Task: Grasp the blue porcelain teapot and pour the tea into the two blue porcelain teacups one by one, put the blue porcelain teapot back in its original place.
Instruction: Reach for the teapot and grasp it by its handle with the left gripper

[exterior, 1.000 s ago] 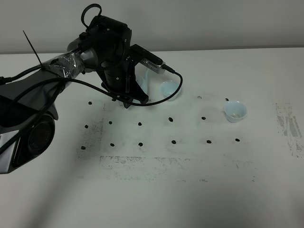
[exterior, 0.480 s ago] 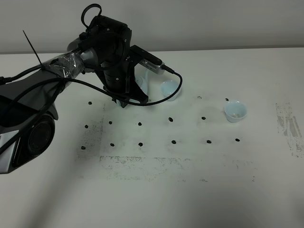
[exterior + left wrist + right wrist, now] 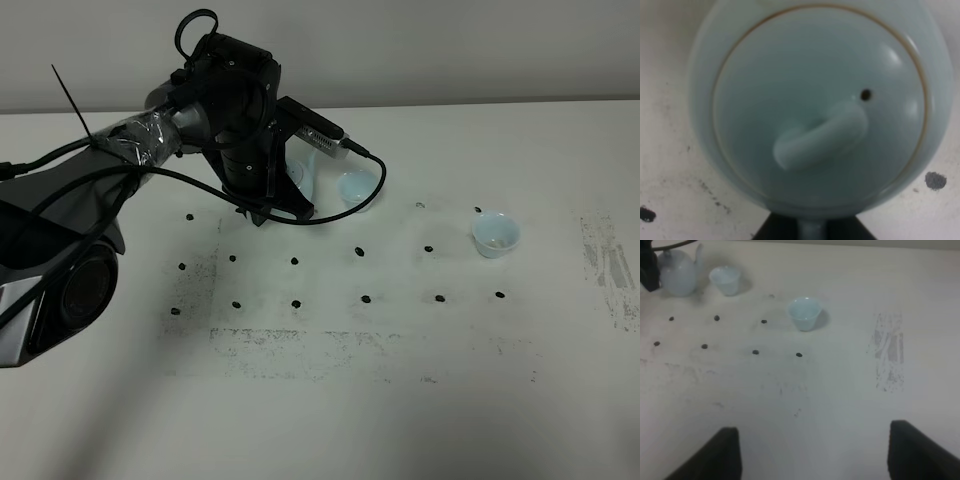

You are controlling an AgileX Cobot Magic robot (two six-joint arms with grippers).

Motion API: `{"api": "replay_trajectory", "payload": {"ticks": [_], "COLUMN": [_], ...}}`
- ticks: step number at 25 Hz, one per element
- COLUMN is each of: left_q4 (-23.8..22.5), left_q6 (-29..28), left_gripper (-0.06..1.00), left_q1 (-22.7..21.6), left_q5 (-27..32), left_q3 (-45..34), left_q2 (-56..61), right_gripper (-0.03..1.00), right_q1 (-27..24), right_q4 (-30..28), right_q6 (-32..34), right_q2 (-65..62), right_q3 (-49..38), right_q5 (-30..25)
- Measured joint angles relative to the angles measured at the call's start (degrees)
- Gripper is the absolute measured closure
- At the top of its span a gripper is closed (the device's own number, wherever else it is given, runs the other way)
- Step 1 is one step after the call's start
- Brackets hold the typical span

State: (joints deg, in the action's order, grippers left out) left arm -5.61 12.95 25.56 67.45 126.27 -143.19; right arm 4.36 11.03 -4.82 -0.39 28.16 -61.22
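Nearest you, your right gripper [image 3: 814, 430] hangs over the table [image 3: 400, 400], fingers wide apart and holding nothing. Farther on, 1 teacup [image 3: 495, 234] stands alone among the black dots [image 3: 362, 299]. Beyond it, the 2nd teacup [image 3: 356, 187] sits just beside the blue porcelain teapot [image 3: 817, 110], which is upright at the far left with your left gripper [image 3: 812, 229] clamped on it.

I read this as a robotics test lab, not a home. I see a bare white worktop [image 3: 400, 400] set against a blank pale wall [image 3: 450, 50], with a regular grid of black dot marks [image 3: 295, 261] and worn, scuffed patches [image 3: 605, 255]. A black arm [image 3: 140, 135] bound in silver tape trails a loose cable [image 3: 377, 178].
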Motion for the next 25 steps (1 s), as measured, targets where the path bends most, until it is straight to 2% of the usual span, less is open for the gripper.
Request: {"api": "replay_trajectory", "payload": {"ticks": [25], "left_q4": [-0.93], "left_q6": [-1.34], "left_gripper": [0.9], "left_q1": [0.07], "left_q5": [0.2], "left_q3": [0.0], "left_q2": [0.23], "right_gripper": [0.38], "right_q1": [0.0], "right_q4": [0.0], "right_q6": [0.0], "right_q2": [0.0], "right_q3": [0.0], "right_q5": [0.05]}}
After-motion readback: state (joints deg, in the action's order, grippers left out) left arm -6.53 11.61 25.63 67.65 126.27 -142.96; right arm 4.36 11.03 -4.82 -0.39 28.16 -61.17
